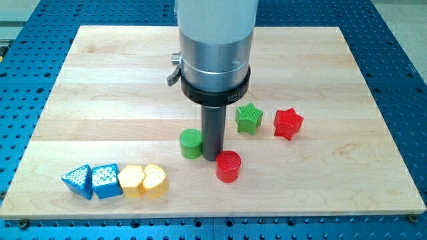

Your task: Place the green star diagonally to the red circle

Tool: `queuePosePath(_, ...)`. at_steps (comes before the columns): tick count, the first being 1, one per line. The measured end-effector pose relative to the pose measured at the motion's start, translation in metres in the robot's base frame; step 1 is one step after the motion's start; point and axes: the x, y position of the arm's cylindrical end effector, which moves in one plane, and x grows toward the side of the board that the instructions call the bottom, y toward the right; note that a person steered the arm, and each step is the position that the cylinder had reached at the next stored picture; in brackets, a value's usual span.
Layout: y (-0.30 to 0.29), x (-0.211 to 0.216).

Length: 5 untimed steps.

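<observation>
The green star lies right of the board's middle. The red circle lies below and to the left of it, near the view's bottom. My tip rests on the board between the green circle on its left and the red circle at its lower right, close to both. The green star is up and to the right of my tip, a short gap away.
A red star lies just right of the green star. At the lower left stand a blue triangle, a blue block, a yellow hexagon and a yellow heart-like block in a row. The wooden board sits on a blue perforated table.
</observation>
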Motion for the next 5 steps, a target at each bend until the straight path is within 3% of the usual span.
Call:
queuePosePath(2,0.004,0.026)
queuePosePath(5,0.123,0.026)
